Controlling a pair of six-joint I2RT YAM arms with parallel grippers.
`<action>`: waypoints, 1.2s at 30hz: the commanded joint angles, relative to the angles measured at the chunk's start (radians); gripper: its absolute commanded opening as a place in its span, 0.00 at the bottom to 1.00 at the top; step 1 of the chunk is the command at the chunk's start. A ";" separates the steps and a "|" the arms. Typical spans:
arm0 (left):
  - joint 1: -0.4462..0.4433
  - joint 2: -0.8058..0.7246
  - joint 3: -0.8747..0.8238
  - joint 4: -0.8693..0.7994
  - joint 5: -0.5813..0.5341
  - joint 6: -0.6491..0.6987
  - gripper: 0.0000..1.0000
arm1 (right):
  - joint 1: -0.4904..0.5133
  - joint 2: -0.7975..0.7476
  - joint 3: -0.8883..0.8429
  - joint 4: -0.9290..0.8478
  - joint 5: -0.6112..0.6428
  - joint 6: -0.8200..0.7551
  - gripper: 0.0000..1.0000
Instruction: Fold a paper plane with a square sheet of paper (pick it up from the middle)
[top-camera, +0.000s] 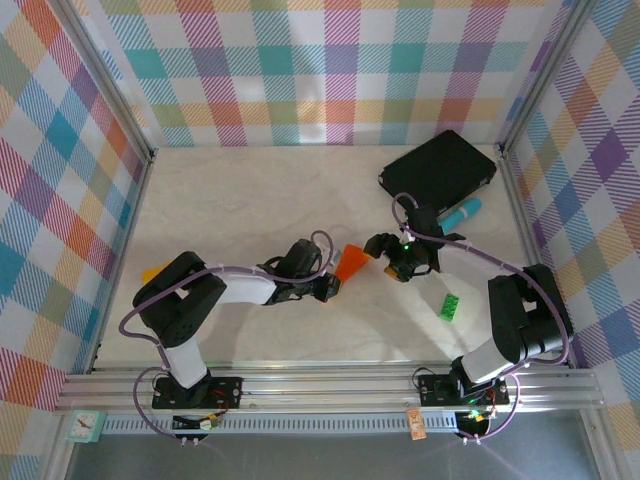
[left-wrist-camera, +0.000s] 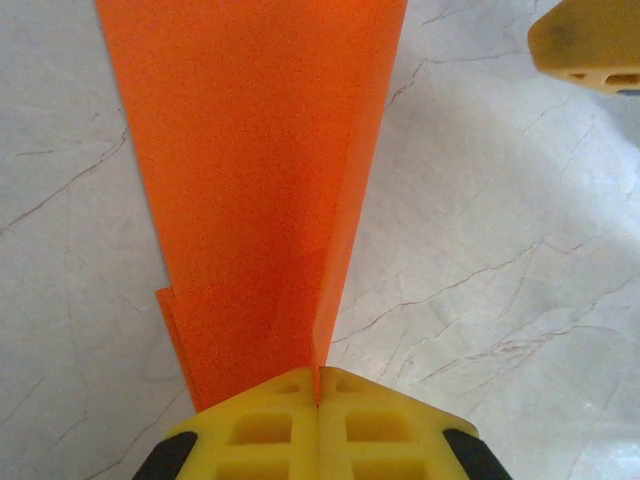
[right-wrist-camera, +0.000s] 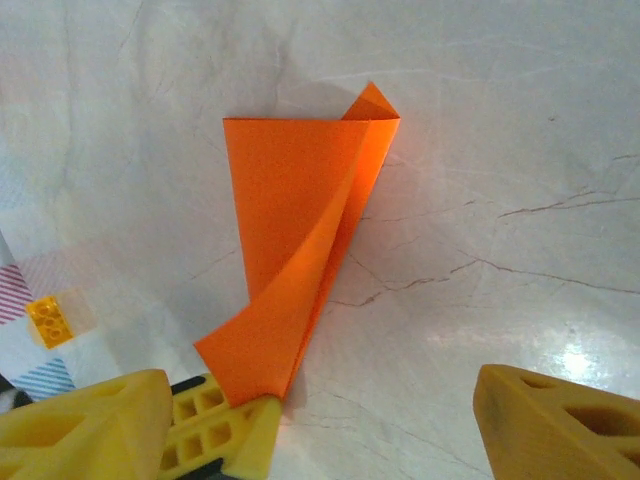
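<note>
Found the left claw (left-wrist-camera: 318, 400) at the bottom centre of the left wrist view, pinched tight on the narrow end of the paper plane (left-wrist-camera: 260, 180), with orange folds widening toward the top edge. Saw the right claw (right-wrist-camera: 320, 425) spread wide along the bottom of the right wrist view, gripping nothing, just beside that pinched end. Noted the plane at mid-frame from above, over the pale table (top-camera: 250, 200), below and left of the black pad (top-camera: 438, 168).

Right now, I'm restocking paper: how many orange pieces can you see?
2. The folded paper plane mid-table, pinched by the left gripper; an orange bit at the left edge, mostly hidden behind the left arm. More may be hidden.
</note>
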 joint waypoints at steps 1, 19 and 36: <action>0.027 0.029 -0.008 0.039 0.106 -0.103 0.01 | -0.001 -0.021 -0.015 0.013 -0.003 -0.105 0.80; 0.095 0.086 0.009 0.145 0.249 -0.387 0.00 | 0.080 0.118 0.071 -0.039 0.002 -0.294 0.80; 0.115 0.112 -0.055 0.310 0.291 -0.520 0.00 | 0.100 0.239 0.214 -0.098 0.033 -0.400 0.77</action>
